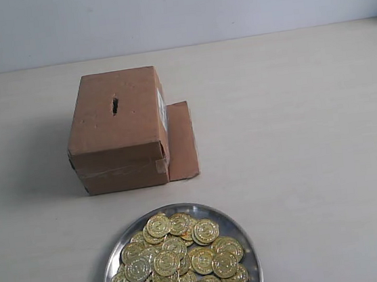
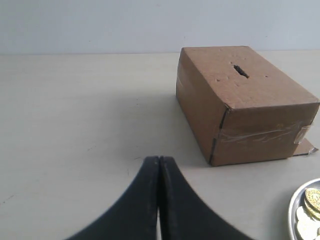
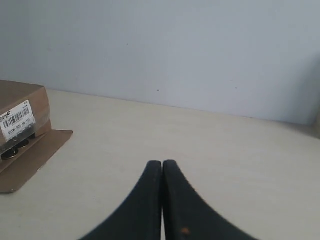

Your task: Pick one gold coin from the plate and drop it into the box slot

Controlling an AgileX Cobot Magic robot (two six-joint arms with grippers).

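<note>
Gold coins (image 1: pixel 182 261) lie heaped and overlapping on the plate (image 1: pixel 217 210), near the box (image 1: pixel 116 132) on the tabletop (image 1: pixel 310 134). The pick has not begun: left gripper (image 2: pixel 159 165) and right gripper (image 3: pixel 162 167) are both closed, empty. Next, one must open over a single top coin; the box slot (image 1: pixel 115 106) waits

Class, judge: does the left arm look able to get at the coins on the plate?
Probably yes: nothing stands between the left gripper and the plate; the box sits aside. The jaws are shut, though.
</note>
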